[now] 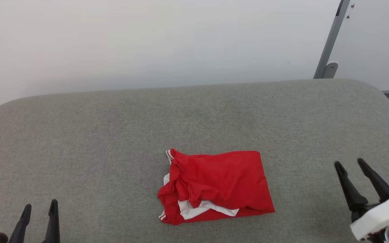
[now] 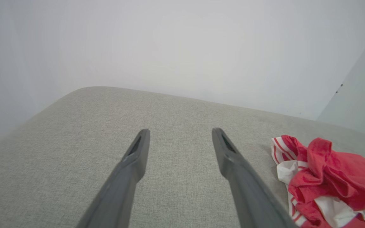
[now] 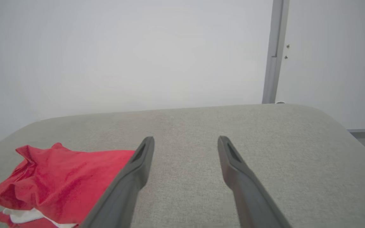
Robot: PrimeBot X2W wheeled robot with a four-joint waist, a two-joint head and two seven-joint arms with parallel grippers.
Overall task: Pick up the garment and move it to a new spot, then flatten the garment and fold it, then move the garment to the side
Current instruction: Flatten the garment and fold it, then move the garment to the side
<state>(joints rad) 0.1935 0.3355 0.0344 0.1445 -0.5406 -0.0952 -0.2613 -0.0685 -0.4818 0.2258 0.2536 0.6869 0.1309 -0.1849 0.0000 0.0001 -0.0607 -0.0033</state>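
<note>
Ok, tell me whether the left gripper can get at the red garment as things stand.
Probably yes. The left gripper is open and holds nothing, and bare grey fabric surface lies between it and the garment, whose crumpled striped edge faces that side. The arm's actual reach is unclear.

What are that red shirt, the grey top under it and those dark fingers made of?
The garment looks like thin, soft, matte cloth: it crumples into loose folds. The grey top seems woven upholstery fabric, its weave visible, edges rounded as if padded. The fingers look like smooth matte plastic, perhaps coated metal.
</note>
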